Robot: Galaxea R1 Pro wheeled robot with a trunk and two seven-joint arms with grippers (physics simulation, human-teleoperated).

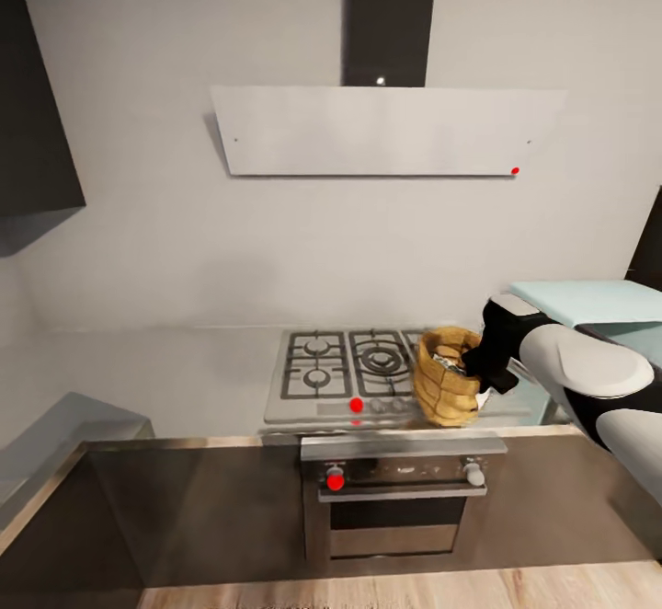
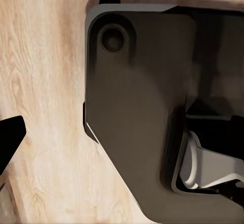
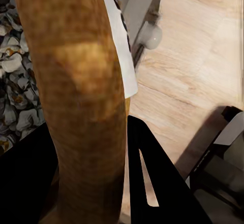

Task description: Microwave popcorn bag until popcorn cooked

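Note:
The tan-brown popcorn bag [image 1: 446, 388] hangs upright over the right end of the hob, lifted off the surface. My right gripper [image 1: 476, 366] is shut on its rolled rim at the side facing the microwave. In the right wrist view the rim [image 3: 84, 82] runs between two black fingers [image 3: 152, 183], and pale grey-white popcorn [image 3: 15, 87] lies inside the bag. The pale blue-white microwave [image 1: 588, 301] stands just right of the bag, its door hidden behind my arm. The grey countertop [image 1: 156, 374] stretches left of the hob. One black fingertip [image 2: 10, 138] of my left gripper hangs over the wooden floor.
A steel gas hob [image 1: 354, 365] with black grates sits mid-counter, above a dark oven [image 1: 395, 499] with knobs. A white hood [image 1: 377, 131] hangs on the wall. A dark cabinet [image 1: 32, 103] is at upper left. My dark base [image 2: 142, 107] stands on the floor.

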